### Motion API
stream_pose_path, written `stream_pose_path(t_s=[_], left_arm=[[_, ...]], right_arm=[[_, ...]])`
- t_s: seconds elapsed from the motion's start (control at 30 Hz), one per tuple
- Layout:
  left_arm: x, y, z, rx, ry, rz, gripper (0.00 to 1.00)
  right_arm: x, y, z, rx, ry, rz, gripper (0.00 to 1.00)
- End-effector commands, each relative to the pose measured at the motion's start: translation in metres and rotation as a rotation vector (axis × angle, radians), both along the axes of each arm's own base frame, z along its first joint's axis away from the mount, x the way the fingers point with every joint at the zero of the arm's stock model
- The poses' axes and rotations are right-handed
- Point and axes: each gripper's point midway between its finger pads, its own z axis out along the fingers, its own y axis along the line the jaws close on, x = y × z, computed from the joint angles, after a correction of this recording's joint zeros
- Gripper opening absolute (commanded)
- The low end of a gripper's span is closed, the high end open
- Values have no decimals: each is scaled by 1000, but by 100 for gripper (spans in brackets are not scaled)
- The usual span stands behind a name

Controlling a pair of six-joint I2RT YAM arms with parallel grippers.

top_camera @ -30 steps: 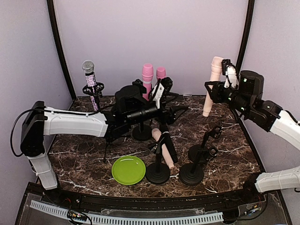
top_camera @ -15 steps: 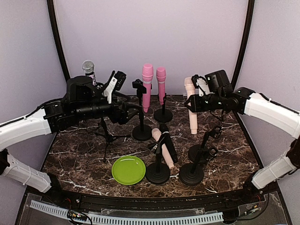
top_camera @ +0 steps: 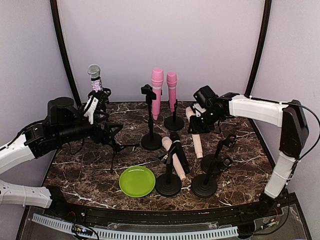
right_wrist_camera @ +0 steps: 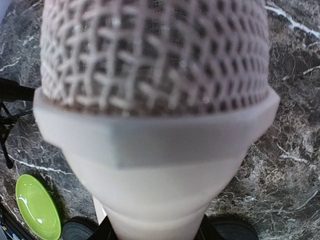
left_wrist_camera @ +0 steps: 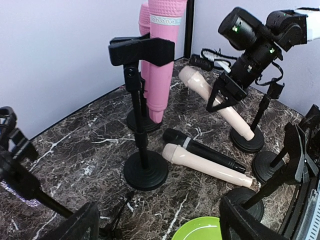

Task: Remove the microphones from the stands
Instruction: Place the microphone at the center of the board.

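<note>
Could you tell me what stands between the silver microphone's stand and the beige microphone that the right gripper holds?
A black stand with a pink microphone stands there. The top view shows it best, and the left wrist view shows it too.

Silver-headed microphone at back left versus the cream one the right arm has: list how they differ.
Colour: the silver-headed microphone has a silver mesh head and sparkly body; the cream microphone is pale cream throughout. Pose: the silver-headed one stands upright; the cream one tilts, tail down. State: the silver-headed one sits in its stand; the cream one is clamped in the right gripper, off any stand. Both have mesh heads.
</note>
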Motion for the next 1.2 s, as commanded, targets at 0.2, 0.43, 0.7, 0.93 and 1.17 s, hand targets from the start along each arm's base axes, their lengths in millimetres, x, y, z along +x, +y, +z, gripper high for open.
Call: stream_pose_path(t_s=[0.2, 0.43, 0.7, 0.93, 1.17], left_arm=[[4, 39, 24, -8, -115, 165, 83], [10, 49, 21, 15, -120, 226, 83], [14, 49, 15, 34, -116, 243, 84], [15, 48, 11, 37, -109, 244, 85], [16, 48, 10, 37, -107, 246, 86]], right_arm=[[3, 10, -42, -37, 123, -45, 5], [6, 19, -66, -51, 150, -31, 12], [7, 31, -78, -9, 165, -11, 25], [6, 32, -84, -4, 166, -6, 36], [6, 32, -87, -4, 165, -7, 42]])
